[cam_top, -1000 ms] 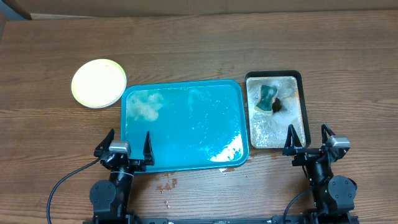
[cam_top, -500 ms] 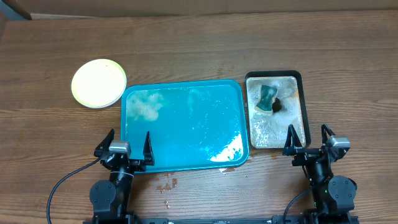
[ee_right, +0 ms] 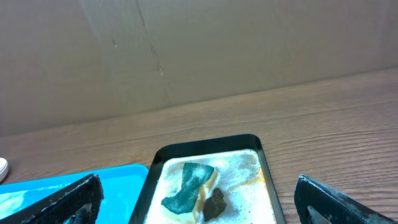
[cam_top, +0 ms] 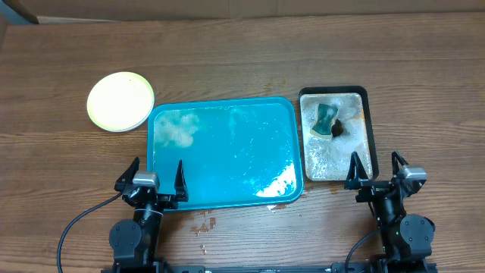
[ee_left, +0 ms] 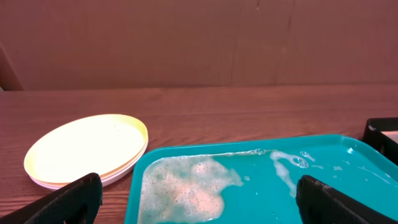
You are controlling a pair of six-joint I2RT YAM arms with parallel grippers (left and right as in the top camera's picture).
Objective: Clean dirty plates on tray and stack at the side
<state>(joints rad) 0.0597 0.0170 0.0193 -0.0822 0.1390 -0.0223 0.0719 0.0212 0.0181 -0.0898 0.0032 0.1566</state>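
Note:
The plates (cam_top: 120, 101) sit stacked on the table left of the teal tray (cam_top: 227, 182), pale yellow-green one on top; the stack also shows in the left wrist view (ee_left: 87, 149). The tray holds only foam patches and water; it also shows in the left wrist view (ee_left: 348, 162). My left gripper (cam_top: 155, 182) is open and empty at the tray's near left corner; its fingers frame the left wrist view (ee_left: 199, 199). My right gripper (cam_top: 377, 176) is open and empty near the black tray's front; it also shows in the right wrist view (ee_right: 199, 199).
A black tray (cam_top: 365, 95) of foamy water stands right of the teal tray, holding a green sponge (cam_top: 325, 120) and a dark lump (cam_top: 338, 129). Brown drips (cam_top: 203, 224) lie on the table in front of the teal tray. A cardboard wall rises behind the table.

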